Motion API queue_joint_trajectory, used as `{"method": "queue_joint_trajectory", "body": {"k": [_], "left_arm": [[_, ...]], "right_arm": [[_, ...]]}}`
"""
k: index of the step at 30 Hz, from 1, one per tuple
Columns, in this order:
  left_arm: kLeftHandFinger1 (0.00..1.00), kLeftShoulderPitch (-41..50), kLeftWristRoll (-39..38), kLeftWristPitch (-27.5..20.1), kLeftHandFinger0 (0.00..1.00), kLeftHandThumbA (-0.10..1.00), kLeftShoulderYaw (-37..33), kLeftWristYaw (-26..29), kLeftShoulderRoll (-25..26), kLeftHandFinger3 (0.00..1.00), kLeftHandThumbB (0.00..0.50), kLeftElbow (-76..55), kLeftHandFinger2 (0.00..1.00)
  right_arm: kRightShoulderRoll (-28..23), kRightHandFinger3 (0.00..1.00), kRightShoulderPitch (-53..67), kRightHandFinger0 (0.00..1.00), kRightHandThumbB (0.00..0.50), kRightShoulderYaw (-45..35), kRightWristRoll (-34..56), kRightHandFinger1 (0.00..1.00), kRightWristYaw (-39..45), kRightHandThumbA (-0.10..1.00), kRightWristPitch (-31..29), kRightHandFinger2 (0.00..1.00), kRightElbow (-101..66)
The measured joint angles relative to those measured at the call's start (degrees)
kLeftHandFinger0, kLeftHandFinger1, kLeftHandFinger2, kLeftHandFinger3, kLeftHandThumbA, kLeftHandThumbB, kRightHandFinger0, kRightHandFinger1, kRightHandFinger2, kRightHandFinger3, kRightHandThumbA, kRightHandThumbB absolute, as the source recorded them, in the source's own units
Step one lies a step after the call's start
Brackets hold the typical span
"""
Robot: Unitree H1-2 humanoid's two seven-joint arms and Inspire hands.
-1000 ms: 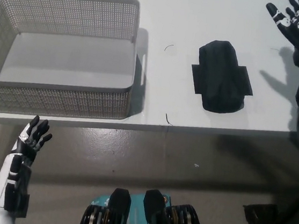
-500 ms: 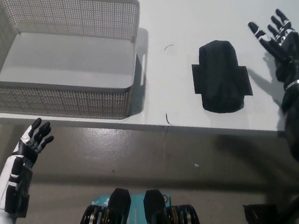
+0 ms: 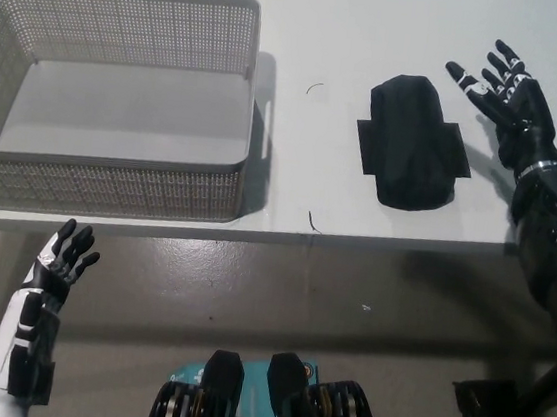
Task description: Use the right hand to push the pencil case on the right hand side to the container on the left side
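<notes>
The right hand (image 3: 501, 93) hovers palm-open, fingers spread, above the white worktop (image 3: 381, 19), having swung leftward and nearer since a second ago. Just to its left lies the black pencil case (image 3: 412, 143), untouched. Bare worktop stretches beyond to the grey mesh basket (image 3: 110, 184). The left hand (image 3: 62, 256) rests spread below the worktop's front edge.

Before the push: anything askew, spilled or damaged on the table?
Nothing stands out. The black fabric pencil case lies flat, clear of the open right hand; the grey mesh plastic container sits upright and intact. The left hand rests below the table edge.
</notes>
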Motion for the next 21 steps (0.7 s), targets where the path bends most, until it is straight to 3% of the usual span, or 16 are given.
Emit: {"method": "queue_joint_trajectory", "body": {"k": [5,6,8,12,21], "left_arm": [[1.0,-0.09,-0.03,-0.01,1.0,1.0,0.27,-0.2,-0.02,1.0,0.29,0.0,1.0],[1.0,-0.09,-0.03,-0.01,1.0,1.0,0.36,-0.2,-0.01,1.0,0.29,-0.01,1.0],[1.0,-0.12,-0.03,-0.02,1.0,1.0,0.5,-0.21,-0.01,1.0,0.289,-0.03,1.0],[1.0,-0.19,-0.14,-0.02,1.0,1.0,0.76,-0.29,-0.01,1.0,0.302,-0.06,1.0],[1.0,-0.24,-0.18,-0.03,1.0,1.0,0.92,-0.7,-0.1,1.0,0.295,-0.2,1.0]], "right_arm": [[0.75,1.0,0.07,1.0,0.331,-0.09,0.02,1.0,-0.33,1.0,0.73,1.0,0.53],[0.93,1.0,0.09,1.0,0.372,0.05,-0.04,1.0,-0.44,1.0,0.77,1.0,0.56],[1.33,1.0,0.11,1.0,0.403,0.47,-0.22,1.0,-0.68,1.0,0.87,1.0,0.59],[1.99,1.0,0.16,1.0,0.348,1.42,-0.77,1.0,-0.93,1.0,1.13,1.0,0.61],[3.23,1.0,0.19,1.0,0.336,2.98,-1.93,1.0,-1.59,1.0,1.2,1.0,0.61]]}}
